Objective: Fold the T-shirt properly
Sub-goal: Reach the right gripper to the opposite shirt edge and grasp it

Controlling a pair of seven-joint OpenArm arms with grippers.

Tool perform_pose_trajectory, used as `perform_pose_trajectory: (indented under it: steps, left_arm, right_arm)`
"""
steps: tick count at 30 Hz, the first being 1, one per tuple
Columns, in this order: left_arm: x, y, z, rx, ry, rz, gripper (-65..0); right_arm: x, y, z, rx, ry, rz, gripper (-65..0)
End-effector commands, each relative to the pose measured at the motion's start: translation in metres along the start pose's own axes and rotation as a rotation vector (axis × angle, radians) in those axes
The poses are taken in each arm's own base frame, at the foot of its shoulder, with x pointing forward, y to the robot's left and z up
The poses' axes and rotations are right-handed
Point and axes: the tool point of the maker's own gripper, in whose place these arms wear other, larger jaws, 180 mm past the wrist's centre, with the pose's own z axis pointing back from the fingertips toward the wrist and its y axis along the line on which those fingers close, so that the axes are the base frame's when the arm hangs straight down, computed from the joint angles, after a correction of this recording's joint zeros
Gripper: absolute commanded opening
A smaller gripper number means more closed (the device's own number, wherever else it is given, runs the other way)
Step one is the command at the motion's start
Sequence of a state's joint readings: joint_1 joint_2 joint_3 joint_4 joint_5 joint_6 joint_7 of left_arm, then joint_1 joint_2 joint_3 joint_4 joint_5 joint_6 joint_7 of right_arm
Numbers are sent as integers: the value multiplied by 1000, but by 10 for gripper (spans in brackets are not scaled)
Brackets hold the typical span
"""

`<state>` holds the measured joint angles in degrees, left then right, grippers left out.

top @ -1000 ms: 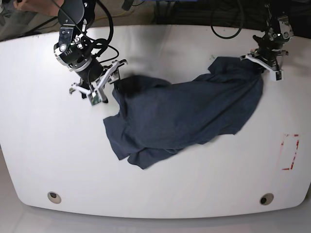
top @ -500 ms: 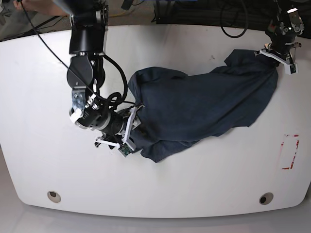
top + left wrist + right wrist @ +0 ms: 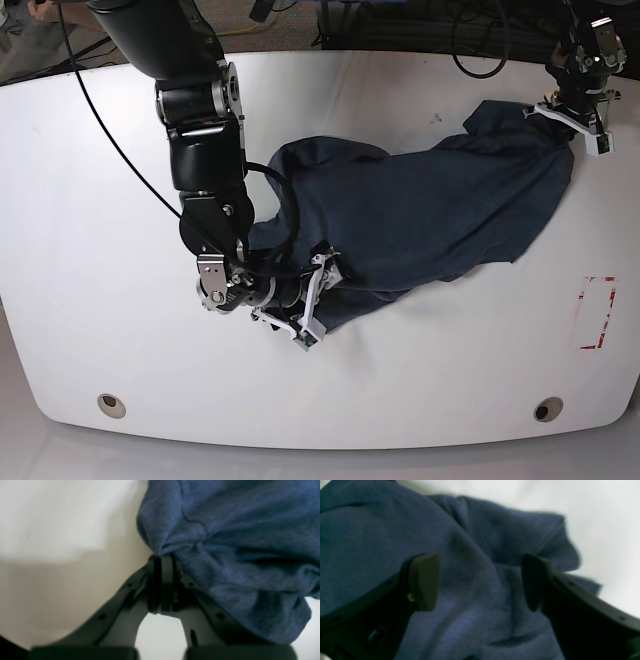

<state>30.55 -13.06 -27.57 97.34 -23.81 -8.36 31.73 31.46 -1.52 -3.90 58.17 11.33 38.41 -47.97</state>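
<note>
The dark navy T-shirt (image 3: 420,215) lies crumpled across the middle and back right of the white table (image 3: 90,250); no lettering shows. My left gripper (image 3: 572,112) is shut on the shirt's far right corner; in the left wrist view the gripper (image 3: 163,560) pinches a bunched fold of the shirt (image 3: 237,542). My right gripper (image 3: 315,300) is at the shirt's front left edge. In the right wrist view the gripper (image 3: 478,580) is open, with the shirt (image 3: 370,530) lying between and under its fingers (image 3: 423,580).
A red tape rectangle (image 3: 597,313) marks the table at the right edge. Two round holes (image 3: 112,405) (image 3: 548,409) sit near the front edge. My right arm (image 3: 200,130) reaches across the table's left side. Cables lie behind the table.
My right gripper has moved from the shirt's back left edge down to its front left edge. My left gripper has pulled its corner back and right, and the shirt shifted with it.
</note>
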Motion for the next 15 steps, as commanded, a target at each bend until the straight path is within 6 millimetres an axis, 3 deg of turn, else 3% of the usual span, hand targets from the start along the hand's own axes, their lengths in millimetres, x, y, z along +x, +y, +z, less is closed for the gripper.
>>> perform_pose_trajectory:
  steps: [1,10,13,15]
  left_arm:
    - [13,2,3,5,-38,-19,-650]
    - [13,2,3,4,-37,-21,-650]
    - [13,2,3,4,-37,-21,-650]
    - [14,2,3,4,-39,-22,-650]
  right_arm:
    - [20,0,-2,12,-39,-4,-166]
    - [5,10,-22,61,-49,-74,-182]
    - [9,18,-25,73,-56,-71,-314]
    - [10,21,-26,79,-59,-70,-466]
